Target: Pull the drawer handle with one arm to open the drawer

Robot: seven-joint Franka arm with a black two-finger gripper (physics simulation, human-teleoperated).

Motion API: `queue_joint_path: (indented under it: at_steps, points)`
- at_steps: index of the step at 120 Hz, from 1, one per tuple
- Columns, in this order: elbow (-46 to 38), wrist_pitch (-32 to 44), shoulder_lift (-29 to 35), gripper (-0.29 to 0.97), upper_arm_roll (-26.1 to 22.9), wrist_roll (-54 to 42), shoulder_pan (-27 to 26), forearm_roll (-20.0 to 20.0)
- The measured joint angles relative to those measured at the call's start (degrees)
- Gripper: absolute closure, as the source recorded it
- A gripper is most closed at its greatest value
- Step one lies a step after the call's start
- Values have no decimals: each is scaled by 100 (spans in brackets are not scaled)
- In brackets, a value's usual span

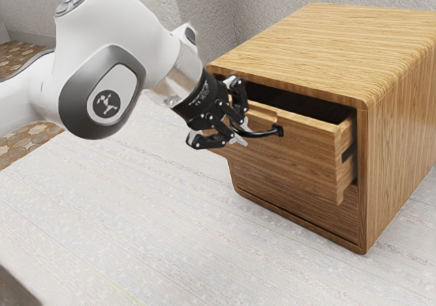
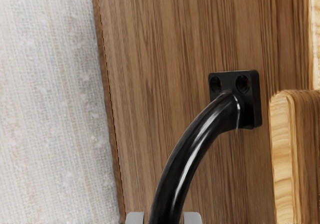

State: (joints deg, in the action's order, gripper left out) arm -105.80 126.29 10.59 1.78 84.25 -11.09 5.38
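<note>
One curved black metal handle (image 1: 266, 133), mounted across the front of the partly drawn-out light wooden drawer (image 1: 300, 159), is clasped between the jaws, so the pull is judged to be required straight outward from the box-shaped wooden cabinet (image 1: 395, 129), toward the exterior view's left.

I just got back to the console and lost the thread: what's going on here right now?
The Franka arm's gripper is closed on the black drawer handle of a wooden cabinet that sits on the pale table. In the wrist view the handle runs down between the finger pads. The upper drawer stands partway out of the cabinet, with a dark gap above its front, so it is open but not fully.
</note>
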Motion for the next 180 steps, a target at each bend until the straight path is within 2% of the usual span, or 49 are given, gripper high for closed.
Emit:
queue_joint_path:
  at_steps: [180]
  points:
    - [-1921, -304, 2209, 73, 44, 42, -130, -4]
